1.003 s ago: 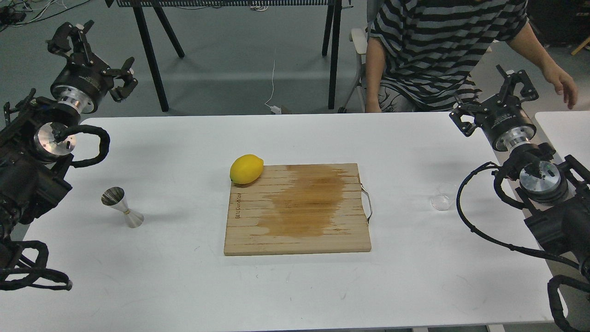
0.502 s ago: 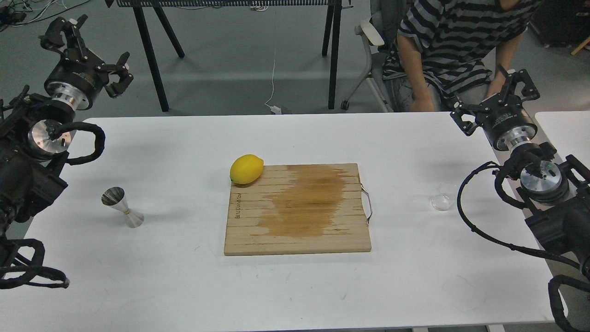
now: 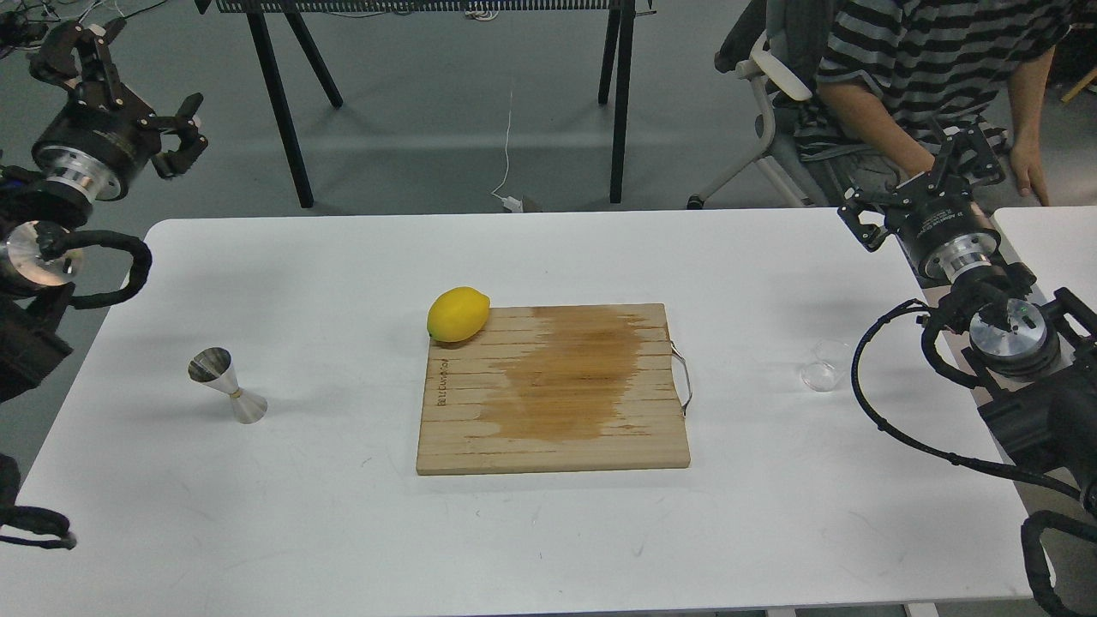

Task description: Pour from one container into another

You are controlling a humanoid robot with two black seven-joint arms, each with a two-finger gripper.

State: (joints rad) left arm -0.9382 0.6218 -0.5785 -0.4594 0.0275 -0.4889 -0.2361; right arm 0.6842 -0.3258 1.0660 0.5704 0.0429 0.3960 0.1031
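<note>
A small clear glass cup (image 3: 823,369) stands upright on the white table (image 3: 343,514) at the right, just left of my right arm's cables. The shiny steel jigger (image 3: 227,386) stands at the left of the table, its upper cone leaning toward the left. My left gripper (image 3: 116,86) hangs open, high beyond the table's far left corner, well away from the jigger. Above the far right corner my right gripper (image 3: 917,176) is open too, behind the cup. Neither holds anything.
A wooden cutting board (image 3: 553,390) with a wet brown stain lies mid-table, and a yellow lemon (image 3: 458,314) rests at its far left corner. A person in a striped shirt (image 3: 926,68) sits behind the right corner. A second white table (image 3: 1050,244) adjoins on the right.
My left arm has swung left and back, away from the table. The person behind has shifted to the right. The right arm, cup and jigger have stayed put.
</note>
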